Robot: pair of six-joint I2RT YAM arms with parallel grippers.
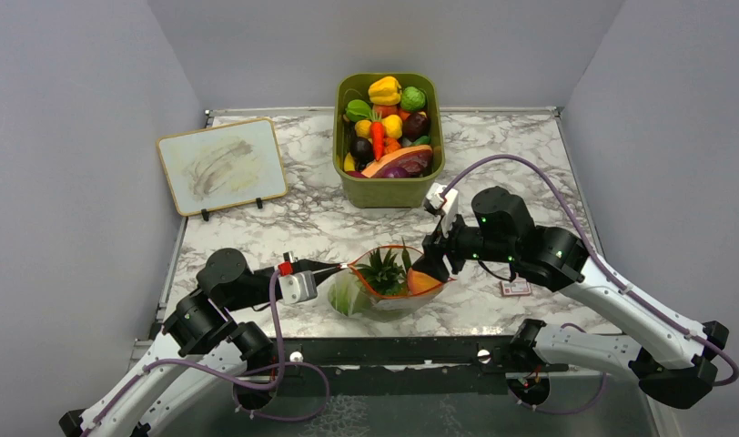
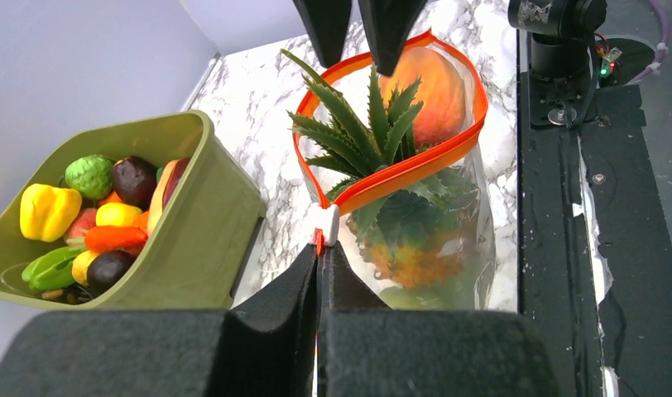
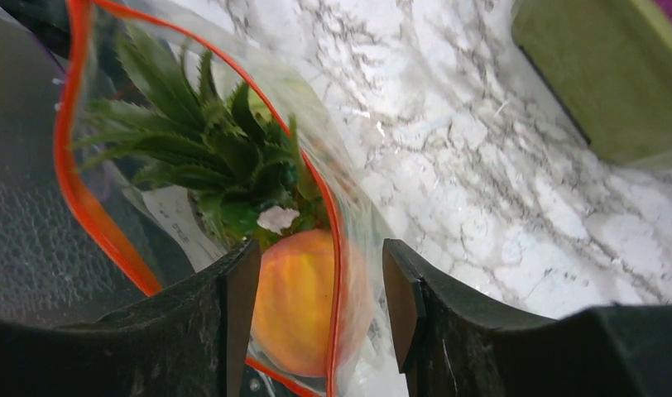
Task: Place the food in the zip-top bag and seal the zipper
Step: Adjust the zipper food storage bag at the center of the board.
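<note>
Where the table (image 1: 293, 218) meets its near edge, the zip-top bag (image 1: 377, 308) stands upright between the two claws, its mouth gaping upward. The left claw (image 1: 342, 266) comes in from the left with its fingers pressed together on the zipper (image 2: 399, 169). It pinches the orange-red strip at one corner of the mouth, right by a small white tab (image 2: 324, 222). At the opposite corner the right claw (image 1: 435, 267) reaches down with its fingers apart. In the right wrist view the bag's rim and the peach fruit (image 3: 295, 302) sit in the gap between them; whether either finger touches the plastic cannot be told. Inside the bag, the orange bumpy fruit (image 2: 415, 256) lies low with its green leafy top poking above the rim. The peach fruit is beside it toward the right claw, and a light-green ball (image 1: 348, 293) rests against the left wall. Farther back sits an olive-green bin (image 1: 389, 189) heaped with more toy produce, and to its left a small whiteboard (image 1: 222, 166) leans on its stand.
</note>
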